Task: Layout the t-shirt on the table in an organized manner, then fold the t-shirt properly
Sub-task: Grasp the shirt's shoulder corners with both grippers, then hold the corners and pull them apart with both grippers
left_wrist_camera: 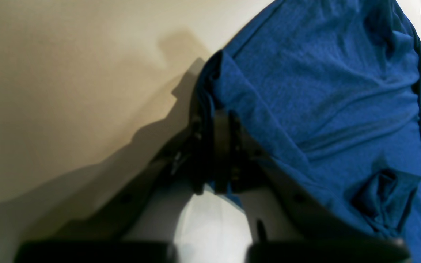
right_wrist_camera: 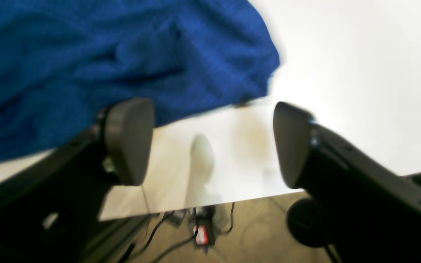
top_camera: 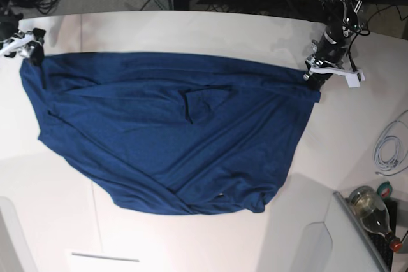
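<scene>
1. Left end effector point(left_wrist_camera: 216, 153): jaws together, clamped on a corner of the t-shirt point(top_camera: 172, 132); the cloth runs away from it toward the other arm.
2. Right end effector point(right_wrist_camera: 212, 142): jaws apart, holding nothing; the t-shirt edge lies just beyond its fingertips, so it's nearer that loose corner.
3. T-shirt long axis spans between both end effectors, spread wrinkled on the tabletop point(top_camera: 191, 33), bulk sagging toward the near edge.
4. No containers involved; a bottle point(top_camera: 373, 208) sits well off the left end effector's side.
</scene>
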